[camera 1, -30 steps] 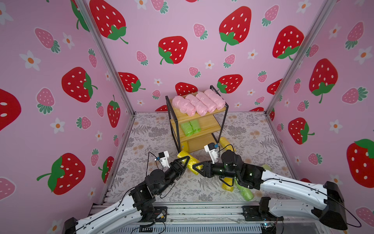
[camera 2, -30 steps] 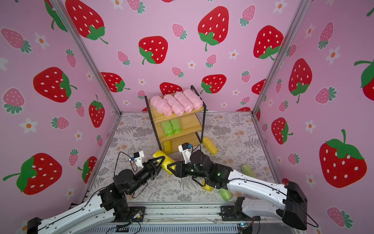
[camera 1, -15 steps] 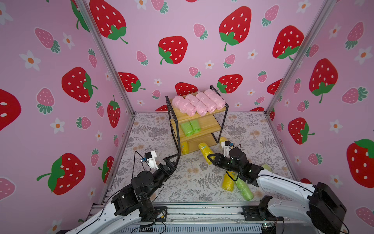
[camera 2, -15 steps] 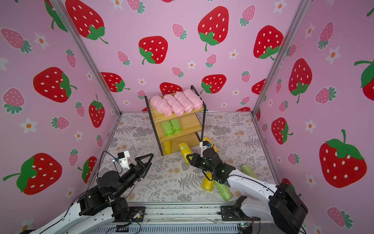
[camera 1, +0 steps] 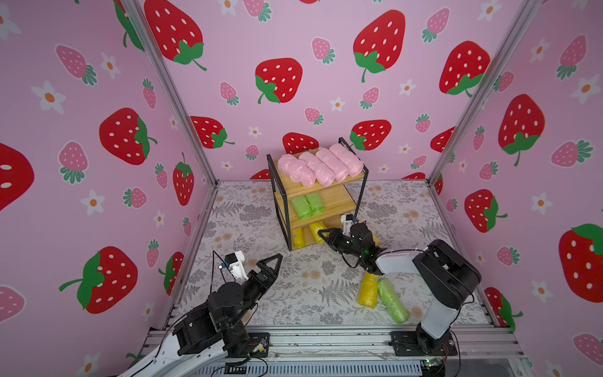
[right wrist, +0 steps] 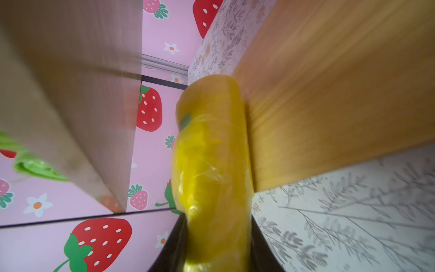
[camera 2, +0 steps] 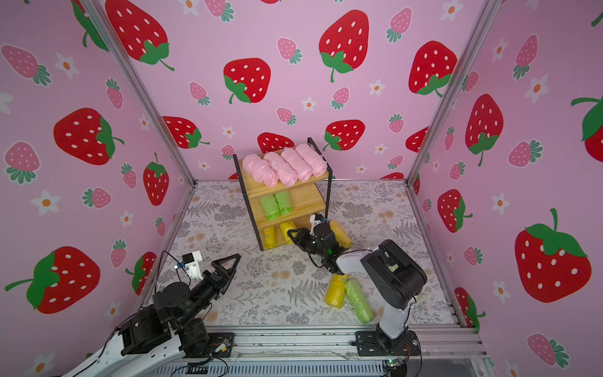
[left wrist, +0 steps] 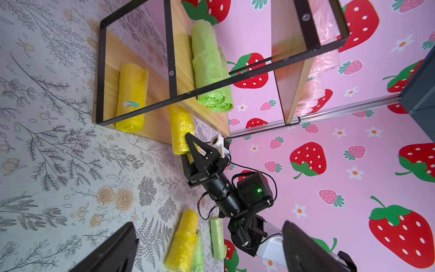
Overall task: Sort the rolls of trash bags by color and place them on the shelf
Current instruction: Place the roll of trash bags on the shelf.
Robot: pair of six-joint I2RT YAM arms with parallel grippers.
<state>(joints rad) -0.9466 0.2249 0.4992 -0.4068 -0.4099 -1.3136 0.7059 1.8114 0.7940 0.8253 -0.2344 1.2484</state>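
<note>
four pink rolls (camera 1: 321,164): side by side on the top board of the shelf (camera 1: 339,204), above the right hand.
two green rolls (camera 1: 306,205): touching each other on the middle board.
right hand (camera 1: 323,233): clenched on the near end of a yellow roll (right wrist: 211,164), at the front of the bottom board.
yellow roll: far end lies against the bottom board, just beside a second yellow roll (camera 1: 297,237).
left hand (camera 1: 275,261): fingers spread wide, grasping nothing, over the table (camera 1: 261,293), well apart from the shelf.
loose yellow roll (camera 1: 368,290): on the table nearer the robot than the right hand, touching a loose green roll (camera 1: 393,302).
</note>
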